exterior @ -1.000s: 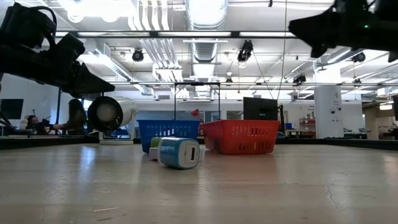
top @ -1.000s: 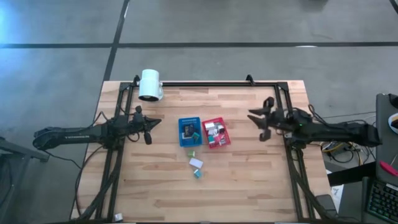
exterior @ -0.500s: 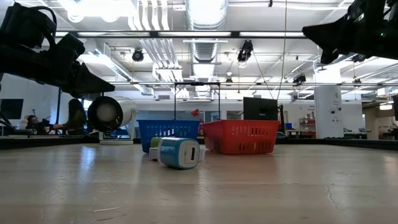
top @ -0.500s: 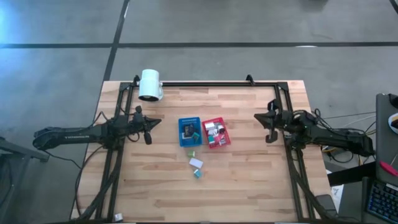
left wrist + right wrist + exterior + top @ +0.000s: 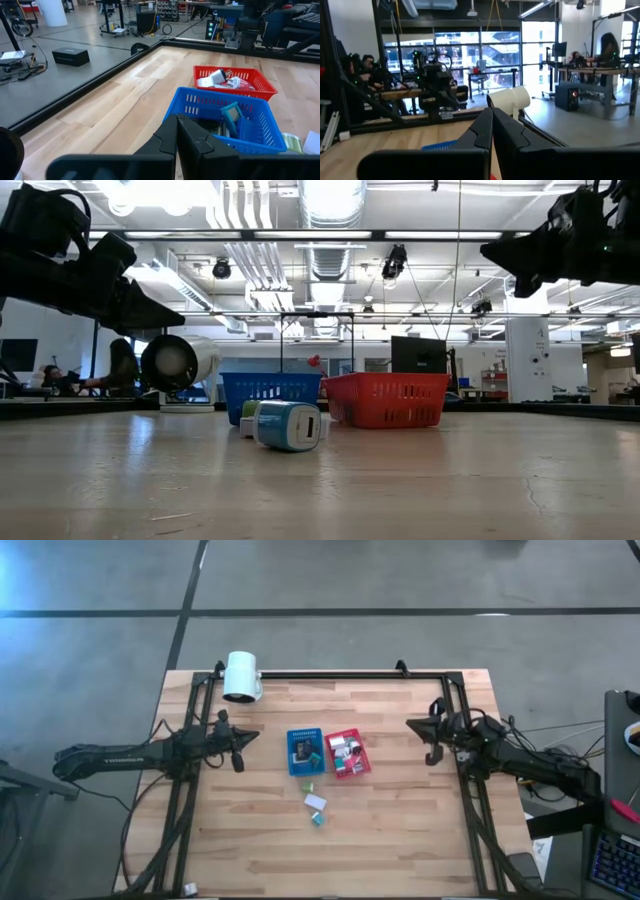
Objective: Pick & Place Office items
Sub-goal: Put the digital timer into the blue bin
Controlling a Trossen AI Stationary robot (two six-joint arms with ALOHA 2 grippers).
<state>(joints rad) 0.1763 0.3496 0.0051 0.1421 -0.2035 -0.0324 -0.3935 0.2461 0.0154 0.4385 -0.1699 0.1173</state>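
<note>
Low view, nearest the camera: a teal-and-white block [image 5: 286, 426] lies on its side on the bench, left of frame centre, with a small green item [image 5: 247, 411] just behind it. In the high view three loose office items sit below the trays near frame centre: a green piece [image 5: 309, 786], a white block [image 5: 315, 802] and the teal block [image 5: 318, 819]. All lie well apart from both sets of jaws, roughly midway between them.

Behind these, side by side and near touching, stand the blue tray [image 5: 292, 755] and the red tray [image 5: 359, 766], each holding several small items; the left wrist view shows a teal piece [image 5: 231, 113] in the blue tray and white pieces [image 5: 215, 78] in the red tray.

The bench [image 5: 400, 830] is of pale wooden planks, bordered by a black frame. A white cylinder [image 5: 241, 676] lies at its upper left edge. Beyond is a grey floor; the low view shows an open workshop with ceiling ducts and seated people at far left.

The left gripper [image 5: 236, 748] hangs at the left of the bench, above its surface, jaws closed and empty. The right gripper [image 5: 425, 739] hangs at the right, jaws likewise closed, holding nothing.
</note>
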